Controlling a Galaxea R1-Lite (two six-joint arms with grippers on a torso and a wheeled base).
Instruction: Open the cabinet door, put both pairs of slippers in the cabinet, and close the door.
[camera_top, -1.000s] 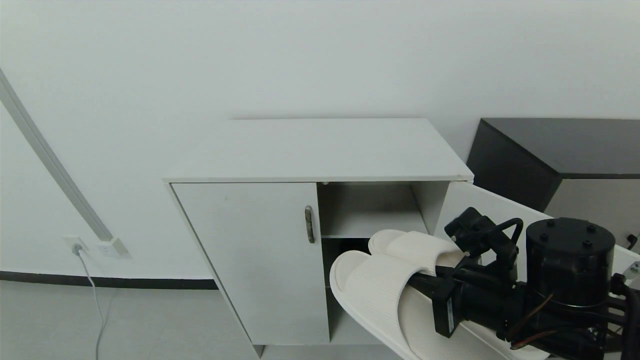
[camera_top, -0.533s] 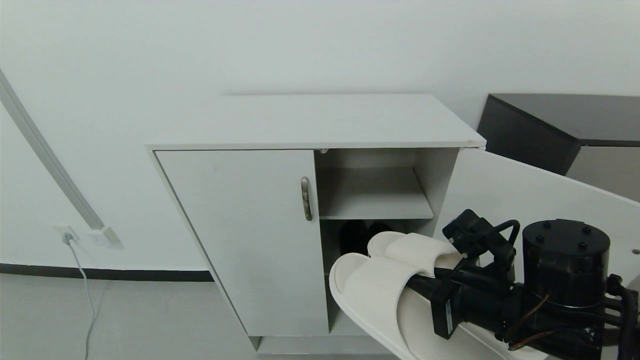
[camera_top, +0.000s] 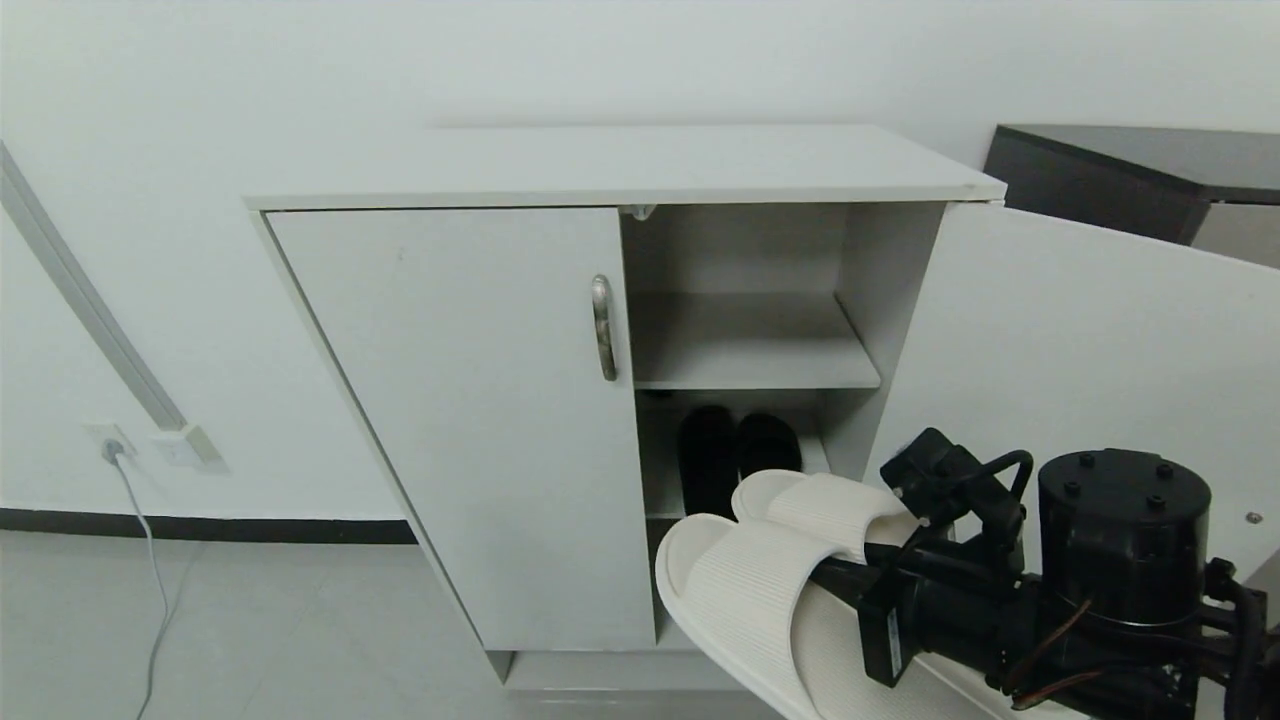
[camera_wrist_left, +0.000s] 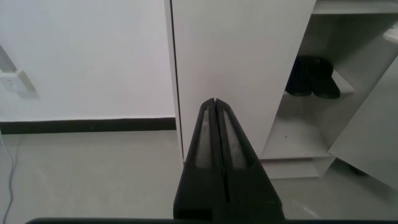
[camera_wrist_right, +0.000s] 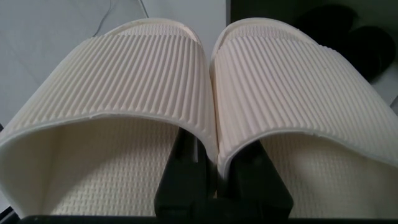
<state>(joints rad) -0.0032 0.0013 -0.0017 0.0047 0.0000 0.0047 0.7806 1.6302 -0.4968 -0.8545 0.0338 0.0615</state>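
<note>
As the white slippers (camera_top: 755, 590) are pinched in the right gripper (camera_wrist_right: 214, 186), lower right, they should be slid level, clear of the black pair (camera_top: 740, 455); the left gripper (camera_wrist_left: 214, 134) is pressed together.

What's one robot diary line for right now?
right gripper: shut on white slippers | black slippers: inside cabinet | right door: open | left gripper: shut

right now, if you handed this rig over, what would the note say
Left gripper: shut, empty, facing the closed left door.
Right gripper: shut on the white slippers, held in front of the open compartment.
Done: right door open; black slippers on a shelf inside the cabinet.
Left: put the white slippers inside, close the door.
</note>
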